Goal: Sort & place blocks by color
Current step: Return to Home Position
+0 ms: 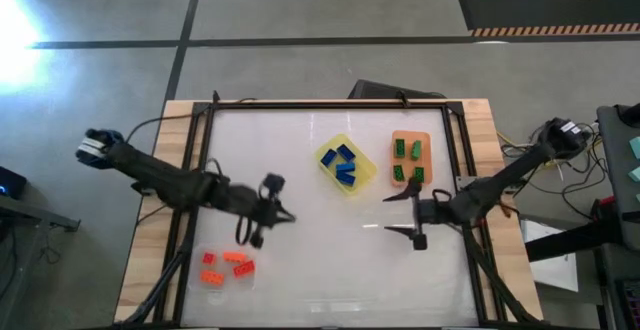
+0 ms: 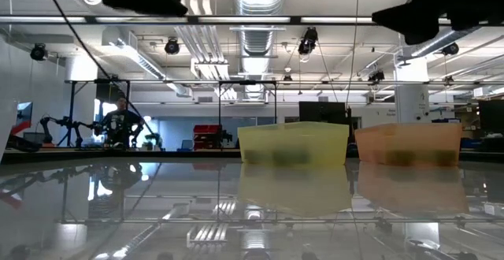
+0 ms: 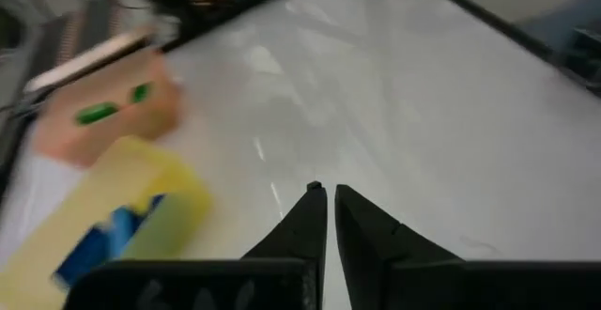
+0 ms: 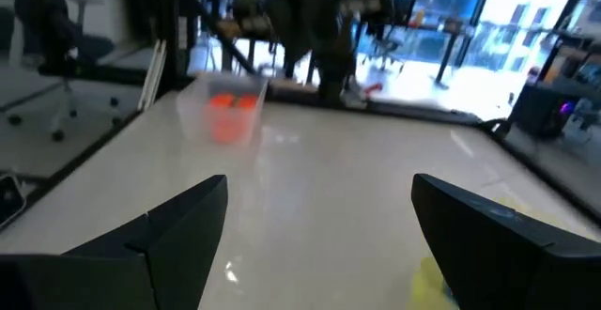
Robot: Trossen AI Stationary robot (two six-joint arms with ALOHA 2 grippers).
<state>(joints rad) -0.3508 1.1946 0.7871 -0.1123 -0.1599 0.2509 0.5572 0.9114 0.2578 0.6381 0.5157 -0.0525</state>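
Observation:
Blue blocks (image 1: pixel 345 163) lie in the yellow tray (image 1: pixel 366 174), green blocks (image 1: pixel 408 160) in the orange tray (image 1: pixel 411 136), and red-orange blocks (image 1: pixel 226 267) in the clear tray (image 1: pixel 200 283). My left gripper (image 1: pixel 288 217) hovers over the bare table middle, shut and empty, its fingertips (image 3: pixel 330 195) nearly meeting. The yellow tray (image 3: pixel 150 207) with blue blocks (image 3: pixel 103 244) shows beside it. My right gripper (image 1: pixel 402 215) hangs near the orange tray's near end, wide open and empty (image 4: pixel 319 207). It faces the clear tray (image 4: pixel 225 111).
The white table top is framed by black rails (image 1: pixel 330 103) on a wooden bench. The yellow tray (image 2: pixel 293 143) and orange tray (image 2: pixel 408 144) stand toward the far right. Bare table surface (image 1: pixel 340 250) lies between the two grippers and along the near edge.

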